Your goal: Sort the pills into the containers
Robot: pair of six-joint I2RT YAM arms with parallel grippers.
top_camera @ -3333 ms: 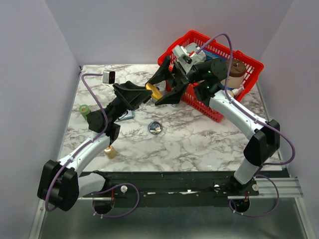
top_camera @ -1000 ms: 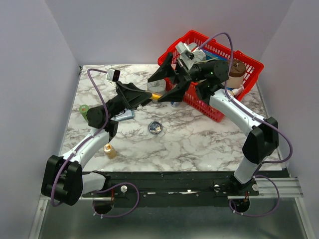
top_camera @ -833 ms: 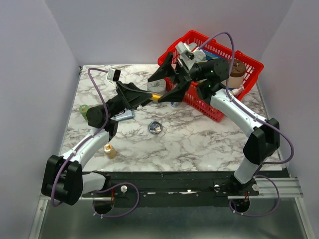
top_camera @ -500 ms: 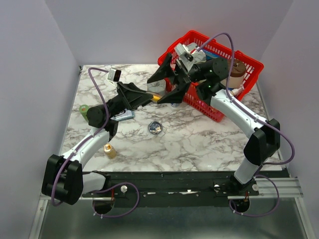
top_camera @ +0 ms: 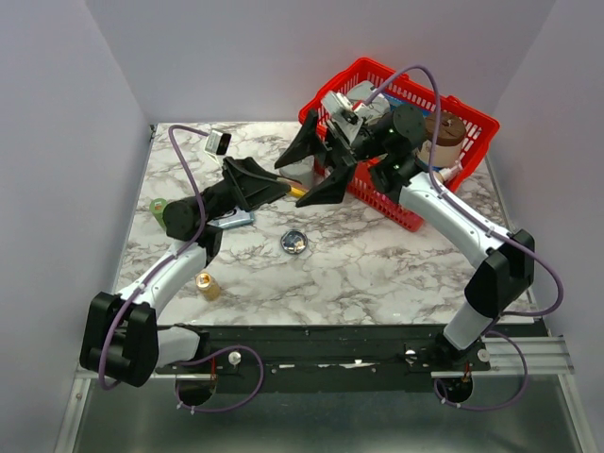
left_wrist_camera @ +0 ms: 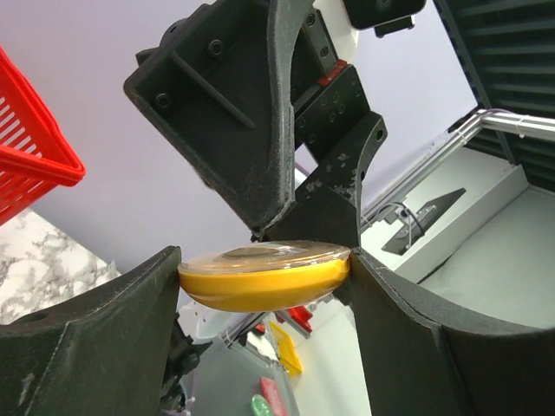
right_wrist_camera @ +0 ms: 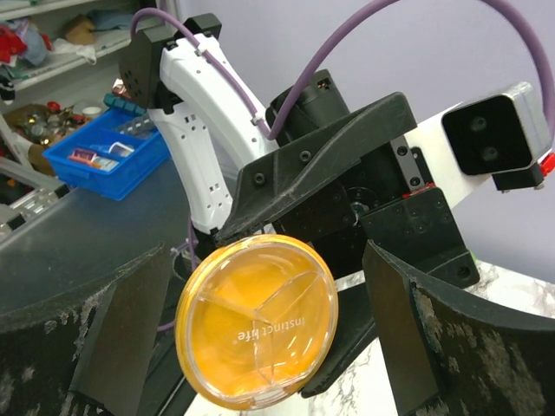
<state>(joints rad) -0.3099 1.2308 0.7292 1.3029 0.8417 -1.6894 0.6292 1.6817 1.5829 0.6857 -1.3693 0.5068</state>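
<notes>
One of the containers, a translucent orange round dish [right_wrist_camera: 257, 321] with a clear three-part lid, hangs above the table at the back middle. My left gripper [left_wrist_camera: 264, 286] is shut on its rim, edge-on in the left wrist view [left_wrist_camera: 264, 276]. My right gripper [right_wrist_camera: 264, 260] faces the lid, open, with a finger on each side and a gap to both. From above, the orange container [top_camera: 297, 190] peeks out between the left gripper [top_camera: 281, 187] and the right gripper [top_camera: 313, 173]. The silvery container [top_camera: 294, 243] lies on the marble in the middle. Loose pills cannot be made out.
A red wire basket [top_camera: 472, 118] stands at the back right with a brown cylinder [top_camera: 444, 137] in it. A blister pack [top_camera: 234, 219] lies under the left arm. At the left sit a green item [top_camera: 159, 206] and a small amber bottle [top_camera: 208, 285].
My right gripper has stayed almost in place and its jaws have spread a touch wider around the orange container. The left gripper keeps its hold, almost in place.
</notes>
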